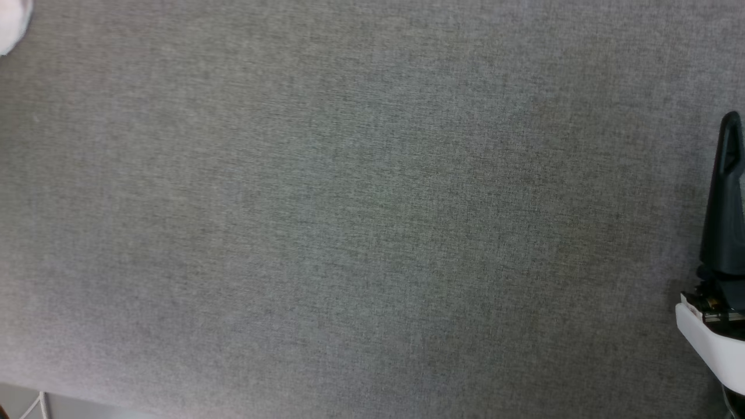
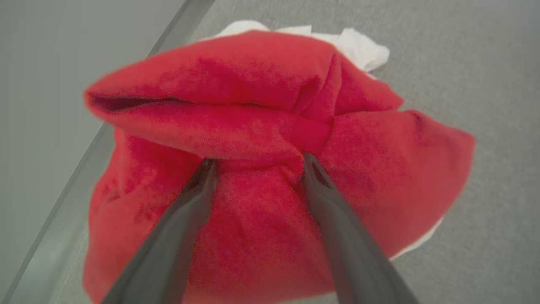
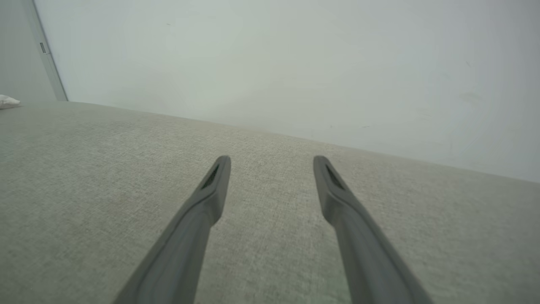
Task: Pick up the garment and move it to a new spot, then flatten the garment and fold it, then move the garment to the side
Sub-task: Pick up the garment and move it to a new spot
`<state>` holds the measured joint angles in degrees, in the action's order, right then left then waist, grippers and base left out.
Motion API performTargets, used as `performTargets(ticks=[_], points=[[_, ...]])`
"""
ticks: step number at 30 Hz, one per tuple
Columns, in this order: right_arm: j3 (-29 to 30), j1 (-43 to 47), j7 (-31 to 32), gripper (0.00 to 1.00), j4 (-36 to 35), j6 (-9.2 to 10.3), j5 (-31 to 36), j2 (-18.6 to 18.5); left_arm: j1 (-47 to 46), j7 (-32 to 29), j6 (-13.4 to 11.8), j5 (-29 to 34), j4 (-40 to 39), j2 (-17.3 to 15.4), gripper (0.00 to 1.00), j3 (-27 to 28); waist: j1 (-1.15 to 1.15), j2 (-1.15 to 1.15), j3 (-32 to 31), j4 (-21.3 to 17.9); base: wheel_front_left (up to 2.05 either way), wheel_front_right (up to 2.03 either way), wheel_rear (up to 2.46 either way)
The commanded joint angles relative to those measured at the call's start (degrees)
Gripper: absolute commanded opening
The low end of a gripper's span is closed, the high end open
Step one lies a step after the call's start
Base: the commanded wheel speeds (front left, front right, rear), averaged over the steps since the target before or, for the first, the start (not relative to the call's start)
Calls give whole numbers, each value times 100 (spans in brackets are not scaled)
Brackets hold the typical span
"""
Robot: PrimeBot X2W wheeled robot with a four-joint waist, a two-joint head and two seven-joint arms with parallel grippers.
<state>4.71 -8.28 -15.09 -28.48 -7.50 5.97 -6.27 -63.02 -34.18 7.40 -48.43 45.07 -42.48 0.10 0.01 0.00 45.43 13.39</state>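
Head view: grey woven tabletop [image 1: 349, 203] runs from edge to edge. One dark finger of the right pincer [image 1: 730, 139] stands at the right edge, so I cannot tell its state from here. A pale scrap [image 1: 10, 23] sits in the upper left corner, too little of it to name.

Left wrist view: the garment [image 2: 270, 126] lies bunched in a red heap directly ahead of the left pincer [image 2: 258, 162]. The jaws are spread, gripping nothing, and both tips are still above the cloth, short of a raised fold. The heap's long axis and that fold run across the view. White sleeve cloth peeks out at the far side. The heap lies by the tabletop's edge, on the view's left.

Right wrist view: the right pincer is released and bare, low over the tabletop, with a plain pale wall [image 3: 295, 63] beyond.

I judge the left arm far nearer, so closing on that fold is its job.
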Motion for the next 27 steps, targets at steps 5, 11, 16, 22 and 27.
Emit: performTargets(ticks=[5, 11, 16, 22, 27], points=[[50, -75, -12, 100, -139, 2, 52, -65, 325, -735, -2, -479, -17, 27, 100, -342, -1, 0, 207, -68, 0, 0, 0], [24, -107, -10, 100, -155, 2, 65, -80, 728, -1025, 0, -794, 102, 255, 100, -705, -1, 0, 267, -77, 0, 0, 0], [-21, -131, -12, 100, -117, 2, 49, -67, 693, -732, -2, -826, 22, 103, 0, -836, -1, 0, 129, -114, 0, 0, 0], [-92, -159, -13, 100, 17, 2, -37, 35, 355, -258, -1, -786, -319, -267, 0, -944, -1, 0, -283, -179, 0, 0, 0], [-282, -203, -12, 100, 160, 2, -74, 132, 106, -71, -1, -713, -680, -520, 0, -1183, -1, 0, -741, -300, 0, 0, 0]])
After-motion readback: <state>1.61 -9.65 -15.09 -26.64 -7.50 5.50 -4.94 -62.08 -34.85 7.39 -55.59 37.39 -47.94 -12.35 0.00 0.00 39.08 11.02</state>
